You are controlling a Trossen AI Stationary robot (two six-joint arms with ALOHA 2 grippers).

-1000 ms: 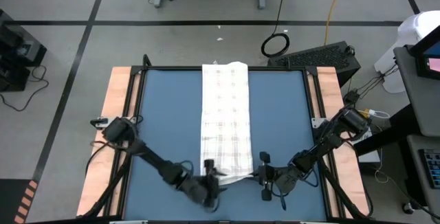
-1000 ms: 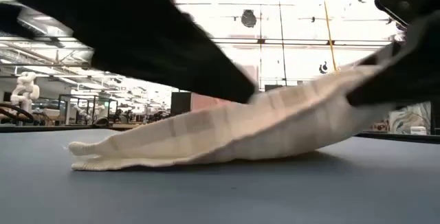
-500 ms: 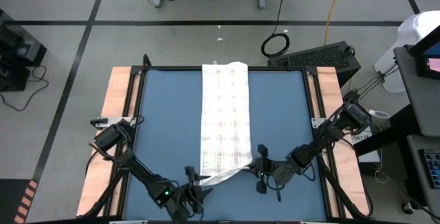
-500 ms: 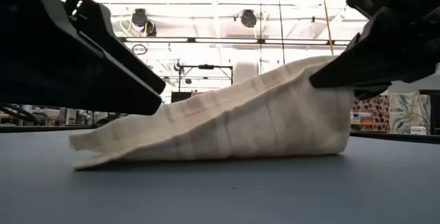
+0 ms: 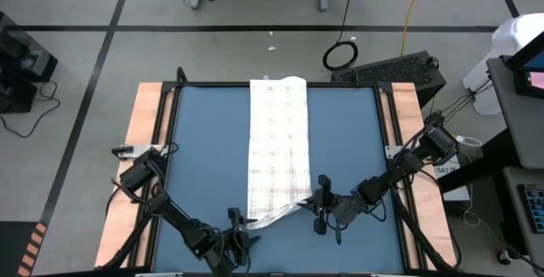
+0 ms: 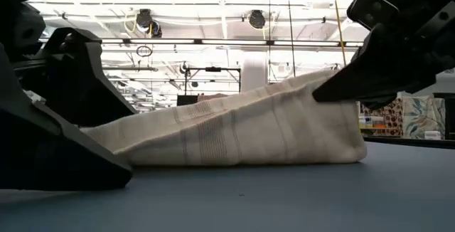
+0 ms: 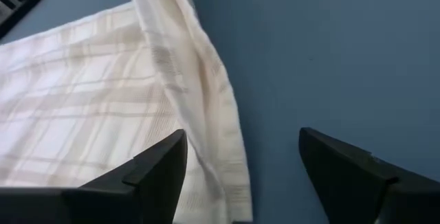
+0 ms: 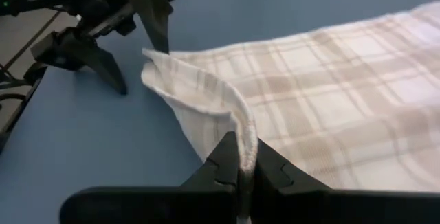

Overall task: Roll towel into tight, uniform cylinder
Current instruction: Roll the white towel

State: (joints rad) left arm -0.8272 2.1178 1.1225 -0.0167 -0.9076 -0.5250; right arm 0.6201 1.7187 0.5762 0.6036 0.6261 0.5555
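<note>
Towel (image 5: 279, 145) laid lengthwise on blue mat (image 5: 204, 158), near edge lifted. Right gripper (image 5: 320, 211) pinching near right corner. Left gripper (image 5: 237, 230) spread, beside near left corner, holding nothing.

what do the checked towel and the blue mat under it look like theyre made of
White thin cloth towel with grey checked lines: looks like soft woven cotton, matte; it folds and drapes limply where the right gripper pinches its edge, and the weave ribs show. Flat blue mat: probably rubber or foam, smooth and matte, showing no glare or texture.
</note>
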